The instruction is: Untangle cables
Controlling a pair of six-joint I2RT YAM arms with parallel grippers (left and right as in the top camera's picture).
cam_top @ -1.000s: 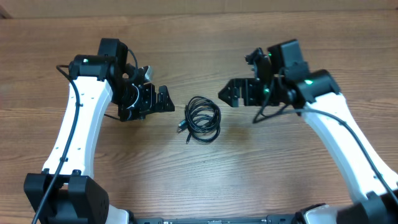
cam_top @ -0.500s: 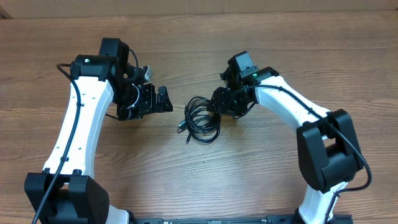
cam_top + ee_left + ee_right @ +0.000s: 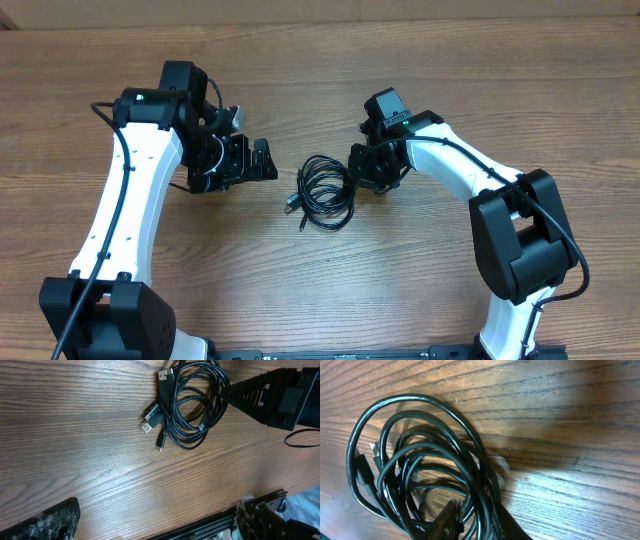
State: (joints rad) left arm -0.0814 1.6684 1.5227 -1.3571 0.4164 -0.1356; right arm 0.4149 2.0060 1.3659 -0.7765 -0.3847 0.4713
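The cables (image 3: 322, 192) lie as one coil of thin black cords in the middle of the wooden table, with silvery plug ends (image 3: 291, 203) at the coil's left. My right gripper (image 3: 358, 168) is at the coil's right edge. In the right wrist view its fingertips (image 3: 452, 512) pinch several strands of the cables (image 3: 470, 455), so it is shut on them. My left gripper (image 3: 268, 160) hangs open a short way left of the coil, touching nothing. The left wrist view shows the cables (image 3: 173, 415), their USB plugs (image 3: 150, 422) and the right gripper (image 3: 227, 394) against the coil.
Both white arms reach in from the near edge of the table. The table's front edge with a black rail (image 3: 210, 525) runs along the bottom of the left wrist view. Thicker black wires hang from the arms.
My right arm came down from above to the coil's right edge, and its jaws closed from wide open onto the strands. The left arm and the coil have not moved.
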